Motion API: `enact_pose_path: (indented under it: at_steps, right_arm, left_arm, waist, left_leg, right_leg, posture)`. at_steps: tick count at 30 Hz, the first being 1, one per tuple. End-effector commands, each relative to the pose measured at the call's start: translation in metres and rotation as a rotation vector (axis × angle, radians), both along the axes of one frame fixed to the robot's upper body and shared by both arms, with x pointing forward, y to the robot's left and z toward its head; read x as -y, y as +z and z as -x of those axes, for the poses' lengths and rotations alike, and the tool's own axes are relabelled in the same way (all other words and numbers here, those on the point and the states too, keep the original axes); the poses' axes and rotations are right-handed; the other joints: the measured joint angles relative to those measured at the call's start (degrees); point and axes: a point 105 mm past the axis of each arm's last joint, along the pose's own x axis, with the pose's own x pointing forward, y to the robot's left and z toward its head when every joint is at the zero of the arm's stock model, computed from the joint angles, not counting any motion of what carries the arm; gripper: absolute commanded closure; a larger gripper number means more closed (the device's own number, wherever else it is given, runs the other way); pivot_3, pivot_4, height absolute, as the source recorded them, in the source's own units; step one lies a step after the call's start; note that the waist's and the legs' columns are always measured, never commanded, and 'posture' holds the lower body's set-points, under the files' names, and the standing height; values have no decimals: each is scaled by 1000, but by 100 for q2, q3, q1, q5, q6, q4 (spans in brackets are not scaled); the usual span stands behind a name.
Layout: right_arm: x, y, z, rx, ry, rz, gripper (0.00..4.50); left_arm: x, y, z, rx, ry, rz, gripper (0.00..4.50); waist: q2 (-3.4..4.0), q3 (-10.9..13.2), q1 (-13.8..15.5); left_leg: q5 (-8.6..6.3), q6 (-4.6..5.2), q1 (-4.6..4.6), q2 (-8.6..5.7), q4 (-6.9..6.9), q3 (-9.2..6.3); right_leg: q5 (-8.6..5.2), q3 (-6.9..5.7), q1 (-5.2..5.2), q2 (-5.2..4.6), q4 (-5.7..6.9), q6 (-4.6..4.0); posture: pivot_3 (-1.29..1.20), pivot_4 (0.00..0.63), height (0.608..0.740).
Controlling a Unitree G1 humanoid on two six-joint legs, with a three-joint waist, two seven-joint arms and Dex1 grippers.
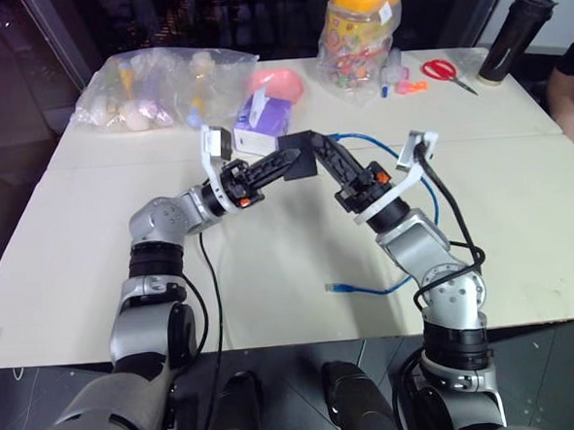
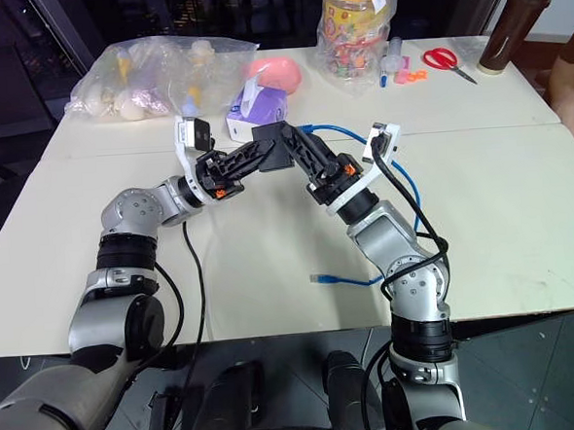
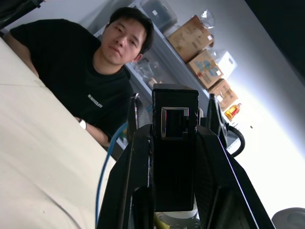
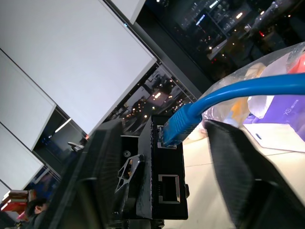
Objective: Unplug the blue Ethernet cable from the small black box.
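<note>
Centre of frame: left gripper [image 1: 286, 162] clamps the small black box [image 1: 301, 156]; right gripper [image 4: 167, 157], fingers apart, straddles the blue Ethernet cable [image 4: 228, 93], still plugged in. Press the latch, pull straight.

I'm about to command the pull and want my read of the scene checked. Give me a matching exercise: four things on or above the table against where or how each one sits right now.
Things:
1. small black box
2. blue Ethernet cable
3. red scissors
4. black tumbler

States:
A. standing upright at the far right corner of the table
B. one end seated in a port, the other lying loose on the table
C. clamped in the left gripper, raised off the table
D. lying flat between the candy jar and the tumbler

Pairs: 1-C, 2-B, 3-D, 4-A
</note>
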Motion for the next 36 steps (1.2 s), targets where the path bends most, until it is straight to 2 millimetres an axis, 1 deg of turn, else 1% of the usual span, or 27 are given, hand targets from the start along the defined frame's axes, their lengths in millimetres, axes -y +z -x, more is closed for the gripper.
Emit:
enact_pose_path:
  at_steps: [1, 2, 3, 4, 5, 6, 7, 11, 14, 17, 19, 22, 24, 26, 28, 29, 31, 33, 35, 36]
  right_arm:
    - [-1, 10, 3, 39, 18, -27, 1839]
    - [-2, 9, 3, 37, 25, -30, 2360]
    - [-4, 9, 3, 34, 33, -28, 2609]
    - [-7, 8, 3, 32, 42, -26, 3168]
    - [-8, 7, 3, 30, 49, -25, 3635]
    - [-10, 6, 2, 27, 54, -23, 4227]
    - [-12, 5, 2, 24, 61, -22, 4475]
    - [-11, 2, -1, 11, 56, -26, 4475]
    - [0, 2, -8, 0, -5, -40, 4475]
    - [27, 1, -19, -8, -144, -38, 4475]
    - [38, 2, -22, -6, -194, -34, 4475]
    - [76, 1, -26, -2, -341, -5, 4475]
    - [92, -5, -27, -14, -389, 41, 4475]
    - [101, -9, -28, -27, -411, 63, 4475]
    - [109, -13, -32, -48, -453, 92, 4475]
    - [112, -15, -34, -56, -470, 104, 4475]
    - [117, -22, -41, -84, -508, 185, 4475]
    - [119, -29, -47, -113, -534, 244, 4475]
    - [121, -33, -51, -131, -550, 280, 4475]
    - [123, -40, -55, -164, -570, 321, 4475]
  left_arm:
    - [-1, 10, 0, 41, 5, 20, 4016]
    - [-1, 9, 0, 41, 6, 20, 4016]
    - [-1, 9, 0, 41, 7, 19, 4016]
    - [-1, 9, 0, 41, 9, 18, 4016]
    - [-1, 9, 0, 40, 10, 18, 4016]
    - [-1, 9, 0, 41, 10, 18, 4016]
    - [-1, 9, 0, 40, 11, 18, 4016]
    - [-2, 9, -1, 42, 18, 17, 4016]
    - [-6, 9, -4, 44, 44, 8, 4016]
    - [-17, 11, -12, 55, 107, 0, 4016]
    - [-23, 13, -16, 60, 132, -1, 4016]
    - [-44, 13, -26, 77, 227, -43, 4016]
    - [-58, 4, -45, 91, 392, -138, 4016]
    - [-62, -3, -58, 110, 496, -208, 4016]
    - [-58, 0, -64, 143, 537, -219, 4016]
    - [-52, 4, -63, 166, 523, -215, 4016]
    - [-28, -1, -62, 315, 544, -323, 4016]
    - [-10, -8, -59, 447, 559, -408, 4016]
    - [-3, -11, -58, 515, 572, -447, 4016]
    - [6, -14, -55, 563, 573, -462, 4016]
  waist:
    - [0, 0, 0]
    - [0, 0, 0]
    - [0, 0, 0]
    - [0, 0, 0]
    - [0, 0, 0]
    - [1, 0, 0]
    - [0, 0, 0]
    - [1, 1, -1]
    - [1, 1, -1]
    - [1, 1, 0]
    - [1, 1, 1]
    - [1, 1, 9]
    - [1, 1, 10]
    - [1, 1, 12]
    - [1, 1, 13]
    - [1, 1, 22]
    - [2, 1, 58]
    - [1, 1, 86]
    - [2, 1, 92]
    - [1, 1, 79]
  left_leg:
    - [0, 0, -1, 0, -1, 0]
    - [0, 0, -1, 0, -1, 0]
    - [0, 0, -1, 0, -1, 0]
    - [0, 0, -1, 0, -1, 0]
    - [0, 0, -2, 0, -1, 0]
    - [0, 0, -2, 0, -2, 0]
    - [0, 0, -2, 0, -2, 1]
    - [0, 0, -4, 1, -3, 1]
    - [0, 0, -5, 1, -4, 1]
    - [0, 0, -6, 1, -5, 1]
    - [0, 0, -9, 1, -4, 1]
    - [0, 0, -14, 1, -4, 1]
    - [0, 0, -17, -1, -4, 1]
    - [0, 0, -21, -1, -6, 3]
    - [-3, 5, -25, 1, -13, 4]
    - [-3, 6, -25, 1, -15, 3]
    - [-3, 6, -36, 1, -9, -2]
    - [-3, 5, -46, -2, 3, 2]
    - [-3, 5, -53, -4, 6, 8]
    - [-3, 5, -53, -4, 4, 11]
  right_leg:
    - [0, 0, 0, 0, -2, 0]
    - [0, 0, 0, 0, -3, 0]
    - [0, 0, 0, 0, -4, 0]
    - [0, 0, 0, 0, -5, 0]
    - [0, 0, 0, 0, -6, 0]
    - [0, 0, 0, 0, -7, 0]
    - [0, 0, 0, 0, -8, 0]
    - [0, 0, 0, 0, -12, 1]
    - [1, 0, 0, 0, -15, 1]
    - [1, 0, 0, 0, -19, 1]
    - [1, 0, 0, 0, -21, 1]
    - [1, -1, -2, 0, -27, 2]
    - [1, -2, -2, -2, -31, 2]
    - [1, -1, -4, -3, -43, 2]
    - [1, -1, -12, -2, -43, 2]
    - [1, -2, -14, -1, -39, 2]
    - [1, -9, -17, -1, -36, 3]
    - [3, -7, -17, -5, -44, 4]
    - [8, -1, -18, -7, -55, 10]
    - [8, 3, -21, -8, -55, 11]
  posture:
    - [0, 150, 739]
    - [0, 150, 739]
    - [0, 150, 739]
    - [0, 150, 739]
    - [0, 150, 739]
    - [0, 150, 739]
    - [0, 150, 739]
    - [0, 150, 739]
    - [0, 150, 739]
    - [0, 150, 739]
    - [0, 150, 739]
    - [0, 150, 739]
    - [0, 150, 739]
    - [0, 150, 739]
    - [0, 150, 739]
    - [0, 150, 739]
    - [0, 150, 739]
    - [0, 150, 739]
    - [0, 150, 739]
    - [0, 150, 739]
